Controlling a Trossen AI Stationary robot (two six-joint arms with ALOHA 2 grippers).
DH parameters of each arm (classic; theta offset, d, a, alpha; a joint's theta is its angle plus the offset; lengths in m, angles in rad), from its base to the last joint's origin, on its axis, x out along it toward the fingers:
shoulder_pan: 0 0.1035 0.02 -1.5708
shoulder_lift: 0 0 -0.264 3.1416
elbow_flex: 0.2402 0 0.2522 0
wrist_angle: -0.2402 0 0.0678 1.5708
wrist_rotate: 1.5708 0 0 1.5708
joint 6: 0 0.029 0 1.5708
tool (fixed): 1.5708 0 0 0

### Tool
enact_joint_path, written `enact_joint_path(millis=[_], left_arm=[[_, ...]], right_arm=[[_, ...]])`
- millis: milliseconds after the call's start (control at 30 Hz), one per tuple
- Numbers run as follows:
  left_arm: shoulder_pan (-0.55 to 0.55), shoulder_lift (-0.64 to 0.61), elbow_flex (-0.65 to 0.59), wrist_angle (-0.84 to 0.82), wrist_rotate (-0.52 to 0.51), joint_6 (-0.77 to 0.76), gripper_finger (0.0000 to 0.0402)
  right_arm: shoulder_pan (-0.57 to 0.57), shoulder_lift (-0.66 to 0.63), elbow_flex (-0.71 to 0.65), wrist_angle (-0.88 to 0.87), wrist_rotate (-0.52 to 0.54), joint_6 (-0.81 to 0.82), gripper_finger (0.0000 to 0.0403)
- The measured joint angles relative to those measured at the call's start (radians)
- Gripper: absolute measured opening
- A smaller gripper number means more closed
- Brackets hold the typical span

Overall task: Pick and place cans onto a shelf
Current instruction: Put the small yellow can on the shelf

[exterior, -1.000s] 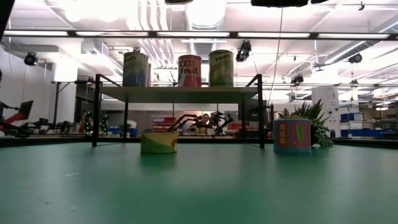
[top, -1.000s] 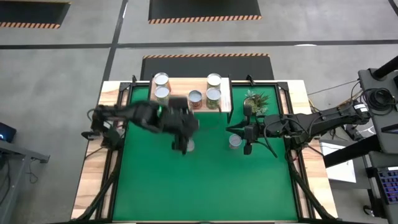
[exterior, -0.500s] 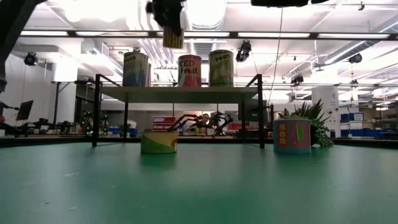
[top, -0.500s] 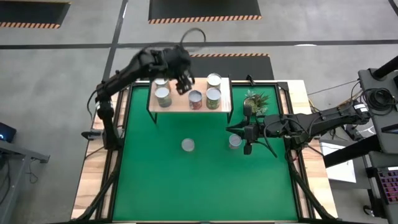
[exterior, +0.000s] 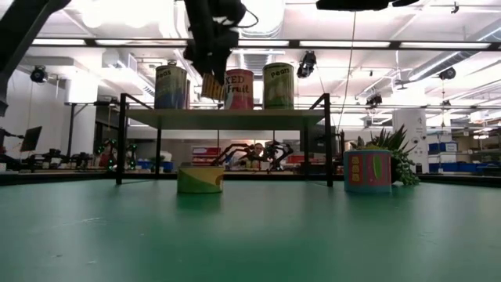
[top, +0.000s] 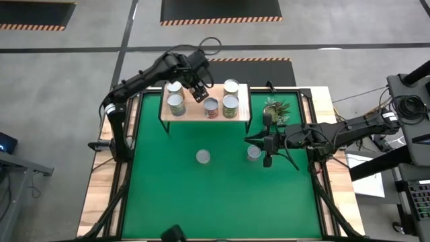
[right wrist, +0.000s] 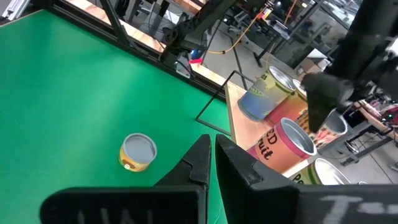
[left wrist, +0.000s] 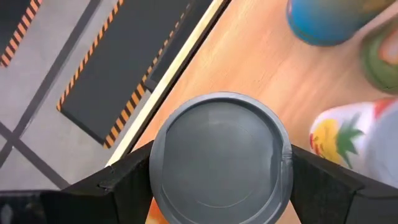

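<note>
A can [left wrist: 219, 157] is held between the fingers [left wrist: 127, 186] of the left gripper [top: 199, 91], which are spread wide around its sides; its grey top fills the left wrist view. In the high view this gripper is seen above the shelf [top: 195, 109], over the bare wood between the two cans at the shelf's left end and the ones further right. In the low view the held can [exterior: 213, 86] hangs tilted in front of the cans standing on the shelf, its underside above the board [exterior: 223, 117].

Five cans are seen standing upright on the shelf: two near its left end [top: 176, 102], one behind the other, a red-labelled can [top: 211, 107] near the middle, and two more [top: 230, 102] beside it toward the right end; the rear can of each pair lies close to the shelf's back edge.

Two cans are left on the green desk [top: 222, 195]: a yellow-green one [top: 203, 156] in front of the shelf, well apart from it, and another [top: 253, 152] to its right, just beside the right gripper [top: 267, 144]. That gripper is parked high over the desk near a potted plant [top: 276, 109], its fingers [right wrist: 202, 158] pressed together on nothing.
</note>
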Motion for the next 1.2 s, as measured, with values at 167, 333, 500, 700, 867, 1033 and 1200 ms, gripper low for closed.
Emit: enact_joint_path(millis=[167, 333, 500, 700, 867, 1033, 1200], left_arm=[[-0.005, 0.0, -0.086, 0.061, 0.0, -0.01, 0.0285], [-0.006, 0.0, -0.135, 0.082, -0.001, -0.015, 0.0285], [-0.006, -0.001, -0.155, 0.084, -0.001, -0.015, 0.0294], [-0.006, -0.001, -0.155, 0.094, -0.002, -0.015, 0.0312], [-0.008, -0.001, -0.148, 0.092, -0.002, -0.015, 0.0315], [-0.01, -0.001, -0.118, 0.078, -0.002, -0.015, 0.0315], [-0.012, -0.001, -0.058, 0.022, -0.002, -0.024, 0.0316]], right_arm=[[0.0, 0.0, 0.0, 0.001, 0.0, 0.0, 0.0013], [0.0, 0.0, 0.0, 0.001, 0.0, 0.0, 0.0013], [0.0, 0.0, 0.0, 0.001, 0.0, 0.0, 0.0013], [0.0, 0.0, 0.0, 0.001, 0.0, 0.0, 0.0013], [0.0, 0.0, 0.0, 0.001, 0.0, 0.0, 0.0013], [0.0, 0.0, 0.0, 0.001, 0.0, 0.0, 0.0013], [0.0, 0.0, 0.0, 0.0, 0.0, 0.0, 0.0013]])
